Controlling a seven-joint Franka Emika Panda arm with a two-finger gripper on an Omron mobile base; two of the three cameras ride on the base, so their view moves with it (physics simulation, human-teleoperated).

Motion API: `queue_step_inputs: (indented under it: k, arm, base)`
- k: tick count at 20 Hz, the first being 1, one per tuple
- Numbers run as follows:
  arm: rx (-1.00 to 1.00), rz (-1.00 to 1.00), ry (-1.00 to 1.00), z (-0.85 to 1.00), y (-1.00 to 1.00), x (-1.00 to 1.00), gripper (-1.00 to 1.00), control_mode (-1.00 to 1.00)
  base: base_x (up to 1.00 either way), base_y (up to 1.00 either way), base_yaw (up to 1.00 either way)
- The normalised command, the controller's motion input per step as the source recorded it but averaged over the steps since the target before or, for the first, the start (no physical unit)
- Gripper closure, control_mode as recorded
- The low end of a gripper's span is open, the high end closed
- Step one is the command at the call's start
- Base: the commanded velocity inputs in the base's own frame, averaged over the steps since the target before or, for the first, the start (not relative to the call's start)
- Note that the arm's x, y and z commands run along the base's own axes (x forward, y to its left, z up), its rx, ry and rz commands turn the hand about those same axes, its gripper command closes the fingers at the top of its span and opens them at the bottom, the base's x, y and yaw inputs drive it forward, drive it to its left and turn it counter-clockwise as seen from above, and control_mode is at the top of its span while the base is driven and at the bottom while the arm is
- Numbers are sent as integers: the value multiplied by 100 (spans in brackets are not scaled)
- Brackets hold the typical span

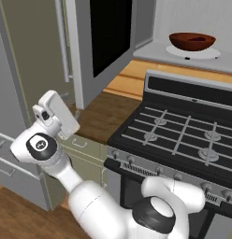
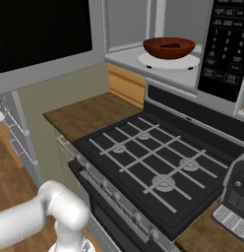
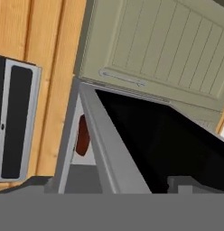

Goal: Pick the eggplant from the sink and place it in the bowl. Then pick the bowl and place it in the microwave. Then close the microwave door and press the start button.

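The microwave (image 2: pixel 143 19) stands open above the counter. Its door (image 1: pixel 106 42), black glass in a silver frame, swings out to the left with its bar handle (image 1: pixel 61 42) on the outer side. The reddish-brown bowl (image 1: pixel 192 41) (image 2: pixel 169 47) sits on the white turntable plate (image 2: pixel 168 61) inside. A small dark shape in the bowl, the eggplant (image 2: pixel 169 46), is barely visible. My hand (image 1: pixel 57 114) hangs low and left of the door, near its bottom corner. In the hand view my gripper (image 3: pixel 111 185) is open and holds nothing, facing the door's edge (image 3: pixel 102 140). The sink is out of view.
A black gas stove (image 1: pixel 183 135) with grey grates lies below the microwave, and a wooden counter (image 1: pixel 101 116) runs to its left. The microwave's keypad (image 2: pixel 225 44) is at the right. A dark appliance (image 2: pixel 237 197) stands at the counter's right end. A beige cabinet door (image 3: pixel 177 49) is behind the microwave door.
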Motion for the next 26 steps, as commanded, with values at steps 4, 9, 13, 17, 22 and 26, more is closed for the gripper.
queue_step_inputs:
  k: [4,9,13,17,22,26]
  arm:
    - [0,-4,-11,30,-9,0,-100,-100]
    - [5,-2,-23,59,-25,-4,-100,-100]
    - [6,0,-20,57,-26,-17,-100,-100]
    - [14,0,-21,45,-80,-56,-100,-100]
    - [15,0,-22,40,-91,-72,-100,-100]
    - [15,0,-18,35,-95,-65,-100,-100]
  base:
    - [0,0,0]
    - [0,0,0]
    - [0,0,0]
    - [0,0,0]
    - [0,0,0]
    - [0,0,0]
